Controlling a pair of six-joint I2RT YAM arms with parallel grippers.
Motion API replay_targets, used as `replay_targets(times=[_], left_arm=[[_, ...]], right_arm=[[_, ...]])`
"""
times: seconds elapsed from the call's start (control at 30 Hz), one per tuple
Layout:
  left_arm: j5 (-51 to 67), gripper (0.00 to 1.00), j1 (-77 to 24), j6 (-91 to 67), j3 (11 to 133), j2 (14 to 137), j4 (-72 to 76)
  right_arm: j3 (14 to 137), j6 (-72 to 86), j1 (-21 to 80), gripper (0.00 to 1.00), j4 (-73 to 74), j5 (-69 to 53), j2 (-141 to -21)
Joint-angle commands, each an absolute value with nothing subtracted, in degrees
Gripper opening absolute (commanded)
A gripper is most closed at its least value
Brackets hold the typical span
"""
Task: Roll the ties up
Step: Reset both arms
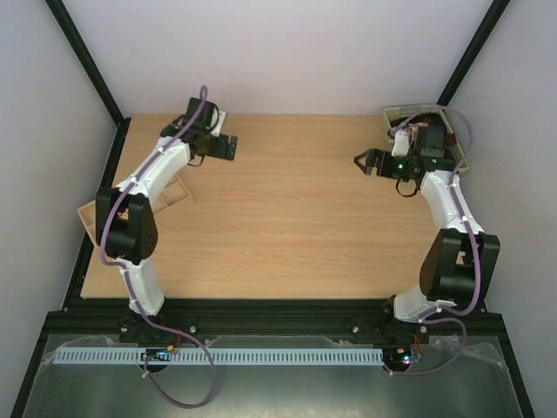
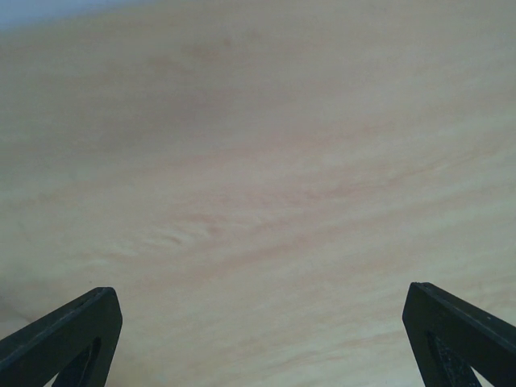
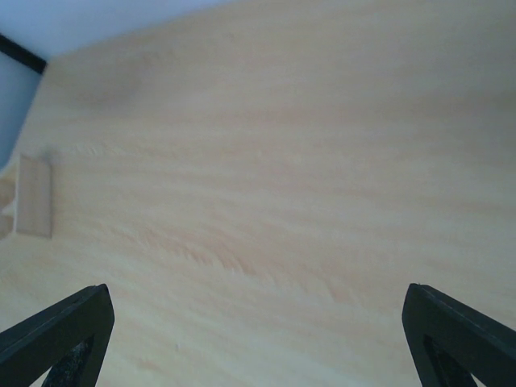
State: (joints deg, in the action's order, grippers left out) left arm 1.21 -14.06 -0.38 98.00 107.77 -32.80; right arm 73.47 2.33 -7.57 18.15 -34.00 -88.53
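Top view: the light wooden worktop (image 1: 287,226) spreads between both arms. The left tool (image 1: 224,146) hovers near the far-left corner and the right tool (image 1: 364,163) near the far-right, each released, grasping nothing. The ties (image 1: 452,139), dark-red and cream fabric, lie in a pale rectangular bin (image 1: 418,109) at the far-right corner, mostly hidden by the right arm.

Left wrist view: black fingers (image 2: 60,339) stand wide over the wood grain.

Right wrist view: the same spread, with a small wooden tray (image 3: 32,197) at the left edge.

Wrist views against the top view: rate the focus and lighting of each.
Left wrist view: soft, table grain smeared, fingers plain black silhouettes. Right wrist view: equally soft, wooden tray blurred at the left edge. Top external view: sharper, evenly lit, faint shadows only.
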Motion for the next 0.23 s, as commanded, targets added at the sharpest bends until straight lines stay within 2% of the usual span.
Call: replay_targets(times=[0.0, 0.2], left_arm=[[-1.5, 0.99, -17.4, -3.7, 89.7, 104.8, -28.0], [-3.4, 0.99, -20.1, -2.6, 85.0, 102.0, -27.6]], right_arm=[[65.6, 0.1, -7.7, 0.99, 19.1, -34.0, -84.8], [63.5, 0.8, -7.7, 0.99, 17.4, -36.5, -84.4]])
